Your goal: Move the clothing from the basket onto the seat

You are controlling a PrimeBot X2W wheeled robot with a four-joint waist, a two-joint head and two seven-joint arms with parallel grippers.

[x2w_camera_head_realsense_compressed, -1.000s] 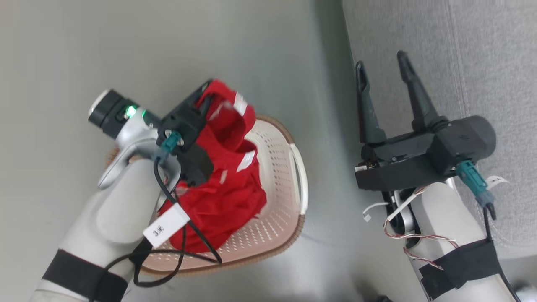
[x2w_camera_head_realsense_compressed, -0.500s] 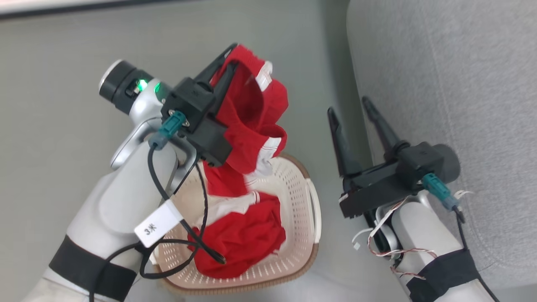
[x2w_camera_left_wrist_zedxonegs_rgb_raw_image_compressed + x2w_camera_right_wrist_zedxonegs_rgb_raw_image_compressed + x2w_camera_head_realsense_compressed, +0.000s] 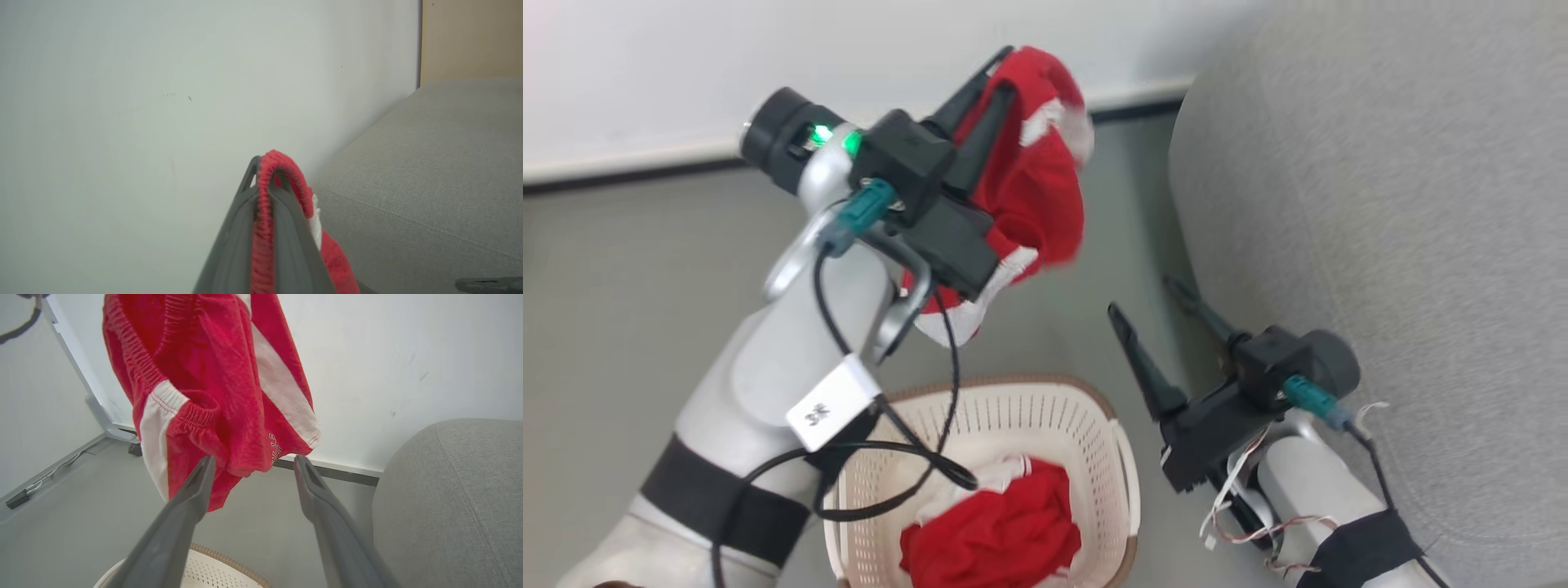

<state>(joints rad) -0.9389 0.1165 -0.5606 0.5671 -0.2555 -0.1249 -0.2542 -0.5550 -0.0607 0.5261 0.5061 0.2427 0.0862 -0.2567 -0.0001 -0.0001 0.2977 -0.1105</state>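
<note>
Compared with a second ago, the red shorts (image 3: 1037, 188) are lifted clear of the basket (image 3: 1013, 400), waistband clamped tight by the left gripper (image 3: 1005, 72). The right gripper (image 3: 1141, 296) is held spread, empty. They're best carried well over the seat (image 3: 1380, 204) before release. Another garment (image 3: 1005, 531) is left inside.

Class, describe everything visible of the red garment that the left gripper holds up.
The red garment looks like soft knit shorts: bright red, with white side panels, a gathered elastic waistband and small white lettering near one hem. It hangs limp in the air, pinched at a ribbed red edge by the left gripper, clear of the basket below and apart from the grey sofa.
</note>
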